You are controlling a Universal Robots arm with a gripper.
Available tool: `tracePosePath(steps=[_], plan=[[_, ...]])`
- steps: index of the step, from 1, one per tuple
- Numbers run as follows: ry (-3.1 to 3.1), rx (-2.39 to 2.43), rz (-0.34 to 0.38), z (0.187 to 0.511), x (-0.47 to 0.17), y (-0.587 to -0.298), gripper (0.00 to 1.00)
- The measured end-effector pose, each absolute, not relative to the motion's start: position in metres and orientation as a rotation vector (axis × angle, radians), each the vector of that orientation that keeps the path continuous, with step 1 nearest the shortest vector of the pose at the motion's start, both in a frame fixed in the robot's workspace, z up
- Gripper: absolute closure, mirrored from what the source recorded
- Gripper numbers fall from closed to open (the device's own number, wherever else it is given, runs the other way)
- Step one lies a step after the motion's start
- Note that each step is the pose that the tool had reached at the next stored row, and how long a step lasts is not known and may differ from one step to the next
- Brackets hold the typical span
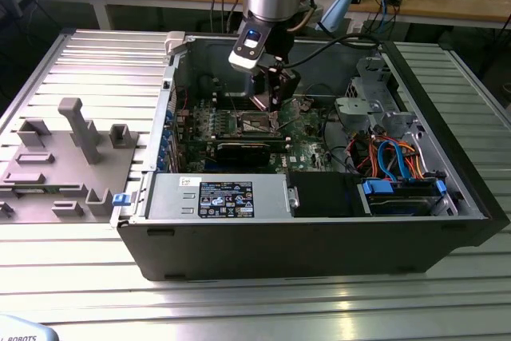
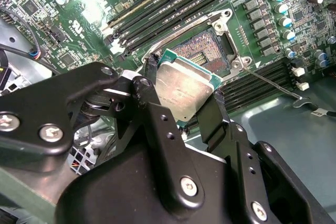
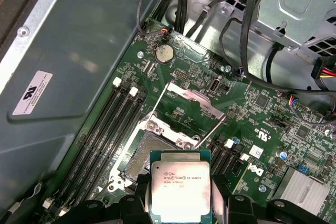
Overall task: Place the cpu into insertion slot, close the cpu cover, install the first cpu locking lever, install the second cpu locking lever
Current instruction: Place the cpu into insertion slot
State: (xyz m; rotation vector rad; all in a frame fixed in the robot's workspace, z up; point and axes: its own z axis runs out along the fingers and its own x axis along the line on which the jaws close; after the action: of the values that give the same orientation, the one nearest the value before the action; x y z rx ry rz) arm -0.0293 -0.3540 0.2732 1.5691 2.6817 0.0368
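My gripper is shut on the cpu, a flat square chip with a silvery top and green edge, held by two opposite sides between black fingers. The cpu hangs tilted just above and beside the insertion slot, a dark square recess with a metal rim. The cpu cover stands flipped open at the slot's far side. A thin wire locking lever lies released beside the socket. In the exterior view my gripper reaches down into the open computer case over the slot.
Long black memory slots flank the socket on both sides. A grey drive cage with bundled cables fills the case's right in the exterior view, with a power supply in front. A grey fixture block sits outside at the exterior view's left.
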Motion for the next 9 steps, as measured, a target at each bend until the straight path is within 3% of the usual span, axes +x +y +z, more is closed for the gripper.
tracePosePath(steps=[9], plan=[[2.667,1.594,0.036,0.2731,-0.0293,-0.3540,0.46]])
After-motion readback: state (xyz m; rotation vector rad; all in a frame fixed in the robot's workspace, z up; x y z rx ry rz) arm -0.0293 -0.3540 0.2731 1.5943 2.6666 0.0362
